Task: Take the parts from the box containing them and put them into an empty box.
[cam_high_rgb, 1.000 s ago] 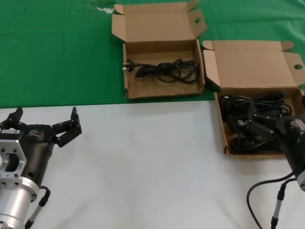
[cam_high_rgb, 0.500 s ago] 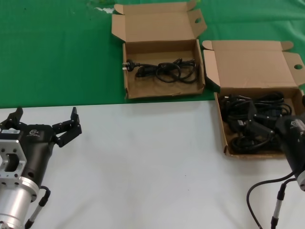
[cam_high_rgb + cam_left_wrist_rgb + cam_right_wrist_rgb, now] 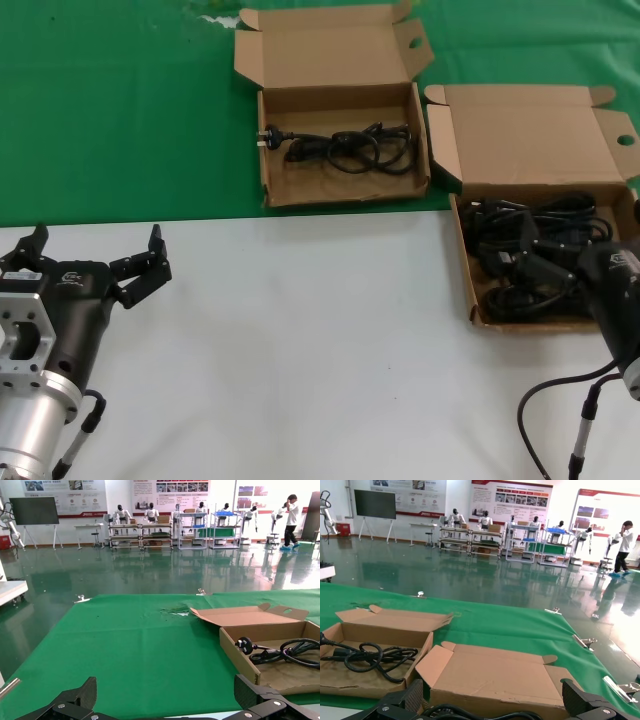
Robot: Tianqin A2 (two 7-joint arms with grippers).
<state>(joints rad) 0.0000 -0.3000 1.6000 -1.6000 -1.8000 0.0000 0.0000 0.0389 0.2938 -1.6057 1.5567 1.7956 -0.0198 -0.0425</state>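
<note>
Cardboard boxes: two, both lay open. One box (image 3: 340,190) held a single black power cord (image 3: 340,148). Other box (image 3: 480,290) held a tangle of black cords (image 3: 530,255); number could not be counted. Grippers seen: two.

white table (image 3: 300,340), green cloth (image 3: 120,120), two open cardboard boxes (image 3: 340,190) on them

My left gripper (image 3: 95,262) sits spread over bare white table (image 3: 300,330), open room from it to both boxes. Far box (image 3: 340,140) holds one cable (image 3: 340,148), floor mostly free; its folded-back lid (image 3: 325,45) leaves the back open. Right box (image 3: 535,250) is packed with cables (image 3: 530,250), my right gripper (image 3: 545,265) open above them.
</note>
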